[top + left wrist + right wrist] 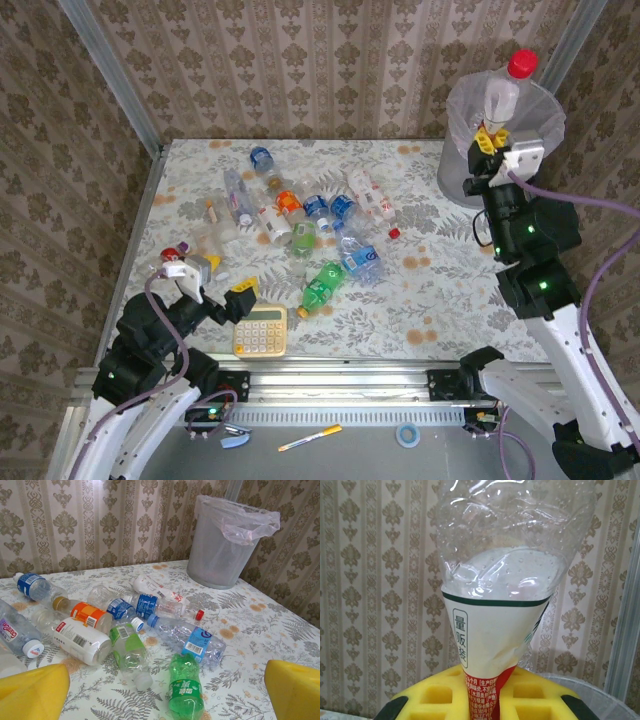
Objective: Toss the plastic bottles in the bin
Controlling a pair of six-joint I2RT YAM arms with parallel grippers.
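Pinches in the right gripper (487, 140) a red-capped bottle (503, 95), upright above the near rim of the bin (452, 185), risks bouncing it outside if released off-centre; holds the left gripper (222, 280) spread wide near other bottles (322, 283) on the table (450, 290).

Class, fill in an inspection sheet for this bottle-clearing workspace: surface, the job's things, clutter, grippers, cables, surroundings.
Surface: floral-patterned table, brownish stains here and there.
Job's things: about a dozen plastic bottles lying scattered mid-table; one red-capped bottle held over the bag-lined grey bin at the far right corner.
Clutter: yellow calculator and loose red cap on the table; pen and tape roll below the near rail.
Grippers: left gripper open, empty, beside the calculator; right gripper shut on the red-capped bottle.
Cables: purple cables loop along both arms.
Surroundings: patterned wallpaper, aluminium frame posts.
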